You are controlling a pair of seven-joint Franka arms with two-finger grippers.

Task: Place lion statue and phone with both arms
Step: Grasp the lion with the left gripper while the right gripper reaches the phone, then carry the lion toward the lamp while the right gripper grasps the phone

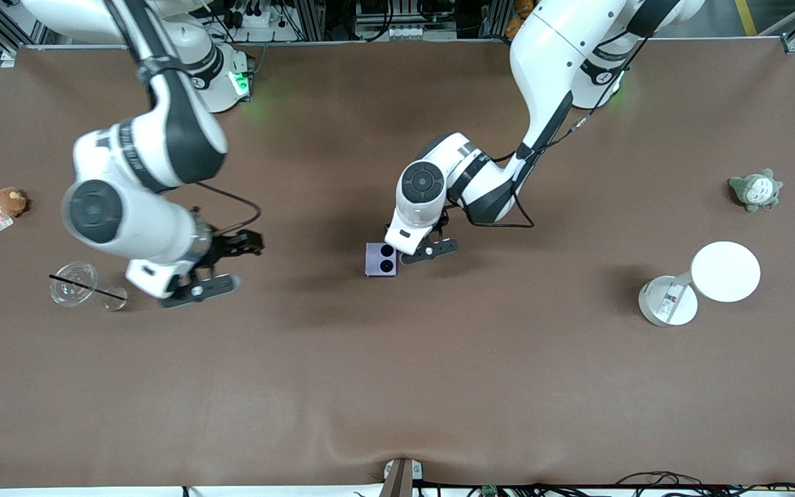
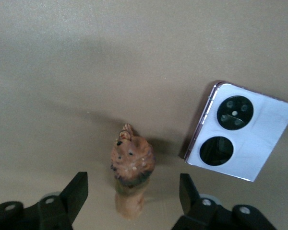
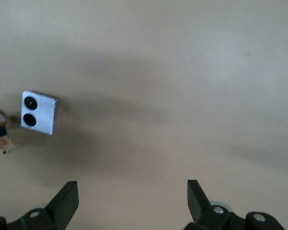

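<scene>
Phone (image 1: 381,259) lay flat mid-table, lion statue (image 2: 131,165) upright just beside it between the spread left gripper (image 2: 133,192) fingers, not yet pinched; right gripper (image 1: 212,266) spread, empty, moving well apart.

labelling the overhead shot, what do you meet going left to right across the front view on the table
brown plush → clear lidded cup → right hand → phone → left hand → white round stand → grey-green plush
</scene>
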